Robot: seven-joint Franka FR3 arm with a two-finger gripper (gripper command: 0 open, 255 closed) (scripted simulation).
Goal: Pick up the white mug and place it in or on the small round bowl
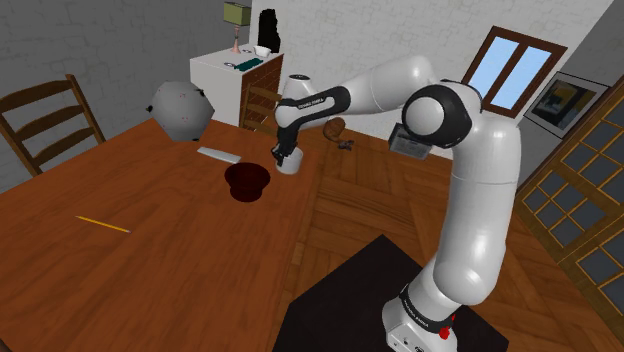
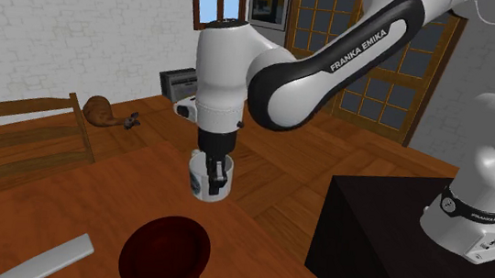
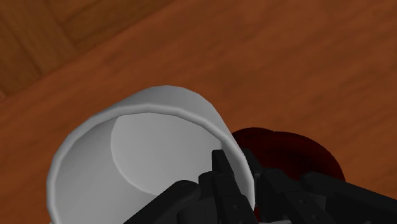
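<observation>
Shoulder view, L to R: wooden chair [image 1: 50, 115] is standing at the far side; yellow pencil [image 1: 102, 224] is lying on the wooden table [image 1: 150, 270]; grey lumpy ball [image 1: 182, 108] is sitting w/ a flat grey slab [image 1: 218, 155] near it; then dark red bowl [image 1: 248, 181]. White mug [image 1: 289, 163] is hanging just right of bowl, near table edge, apart from it. Gripper [image 1: 283, 152] is pinching mug's wall at the rim, one finger [image 3: 222, 173] inside, other outside. Black stand [image 1: 340, 300] is sitting lower right.
</observation>
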